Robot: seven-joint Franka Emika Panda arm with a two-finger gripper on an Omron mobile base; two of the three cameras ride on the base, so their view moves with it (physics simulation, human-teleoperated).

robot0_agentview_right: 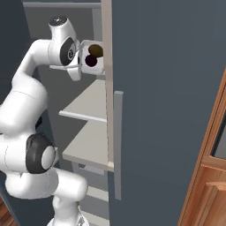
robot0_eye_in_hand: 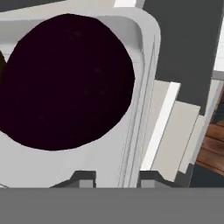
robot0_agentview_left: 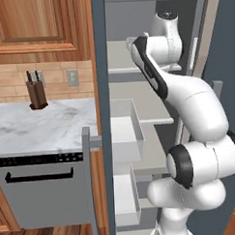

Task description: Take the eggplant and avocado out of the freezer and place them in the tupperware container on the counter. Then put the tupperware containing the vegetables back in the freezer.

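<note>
The arm reaches high into the freezer (robot0_agentview_right: 159,110), holding the tupperware container (robot0_eye_in_hand: 146,87) up at the top shelf; the eggplant (robot0_eye_in_hand: 65,83) and the avocado (robot0_agentview_right: 96,50) both lie inside it. The gripper (robot0_eye_in_hand: 117,177) straddles the container's rim, fingers close together — seemingly pinching it. This looks like the last step — setting the container flat on the shelf, then opening and backing out.

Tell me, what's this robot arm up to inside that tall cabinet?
It is reaching into the open freezer, its gripper astride the rim of a pale tupperware container up at a shelf. Inside lie a dark purple eggplant and an olive avocado. The counter outside holds a knife block.
</note>
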